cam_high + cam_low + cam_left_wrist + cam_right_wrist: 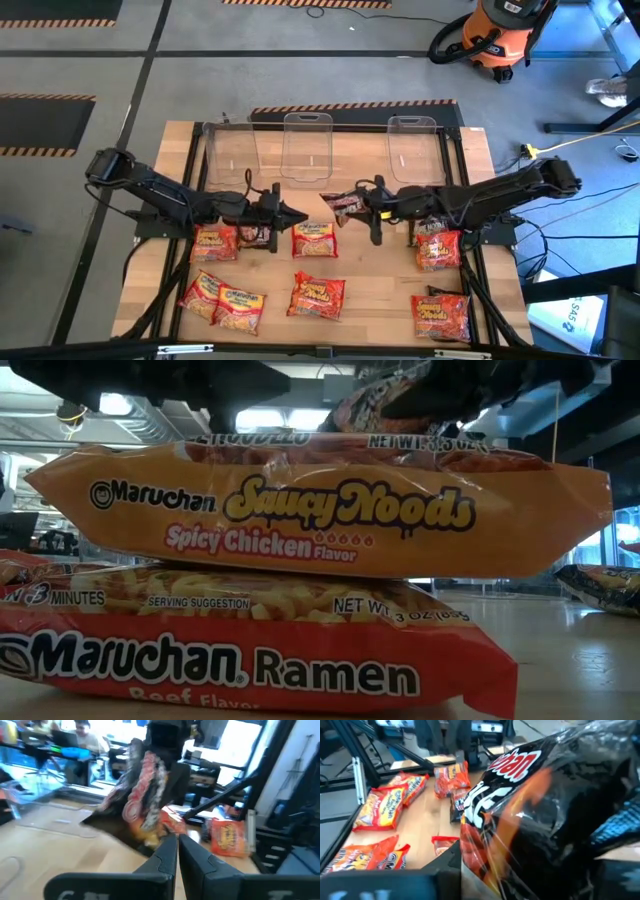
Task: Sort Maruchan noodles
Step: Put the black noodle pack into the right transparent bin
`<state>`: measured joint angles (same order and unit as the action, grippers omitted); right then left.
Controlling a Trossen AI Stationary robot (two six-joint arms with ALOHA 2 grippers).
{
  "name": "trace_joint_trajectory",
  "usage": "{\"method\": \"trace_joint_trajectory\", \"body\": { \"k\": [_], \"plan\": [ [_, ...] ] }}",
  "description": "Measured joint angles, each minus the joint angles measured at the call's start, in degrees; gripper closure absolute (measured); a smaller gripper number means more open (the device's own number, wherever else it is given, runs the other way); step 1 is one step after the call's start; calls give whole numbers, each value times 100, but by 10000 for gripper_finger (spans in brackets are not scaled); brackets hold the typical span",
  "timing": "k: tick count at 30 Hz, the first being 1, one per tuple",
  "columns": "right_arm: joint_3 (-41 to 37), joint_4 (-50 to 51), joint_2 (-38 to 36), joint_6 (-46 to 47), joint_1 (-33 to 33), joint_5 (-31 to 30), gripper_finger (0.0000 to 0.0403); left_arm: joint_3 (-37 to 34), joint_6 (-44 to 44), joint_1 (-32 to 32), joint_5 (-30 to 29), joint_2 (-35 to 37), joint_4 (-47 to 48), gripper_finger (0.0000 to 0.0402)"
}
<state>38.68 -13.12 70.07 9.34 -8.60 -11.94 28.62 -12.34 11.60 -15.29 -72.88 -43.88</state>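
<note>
Dark noodle packet (540, 815) gripped in right claw (352, 203), mid-table; left claw (290, 215) (fingers together, empty) just beside.

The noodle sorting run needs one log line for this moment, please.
right gripper: holding dark packet, mid-table | left gripper: shut, empty, beside it | clear bins: look empty

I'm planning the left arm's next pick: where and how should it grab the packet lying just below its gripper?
Probably from straight above, closing across the short sides of the red-and-orange packet. It lies flat, with bare table around it. The left gripper is shut.
</note>
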Motion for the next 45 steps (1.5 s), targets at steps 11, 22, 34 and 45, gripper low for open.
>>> {"method": "trace_joint_trajectory", "body": {
  "k": [11, 22, 34, 45],
  "plan": [
    [0, -746, -65, -580, 0, 186, 279, 0, -514, -199, -480, 0, -254, 317],
    [0, -1627, 4, -986, 0, 253, 280, 12, -511, -302, -163, -12, -648, 165],
    [2, -3023, 752, -1121, 0, 557, 283, 933, -98, -300, 279, -987, -564, 132],
    [2, -3406, 992, -1080, 0, 746, 282, 1399, -64, -436, 541, -1438, -448, 136]
  ]
}}
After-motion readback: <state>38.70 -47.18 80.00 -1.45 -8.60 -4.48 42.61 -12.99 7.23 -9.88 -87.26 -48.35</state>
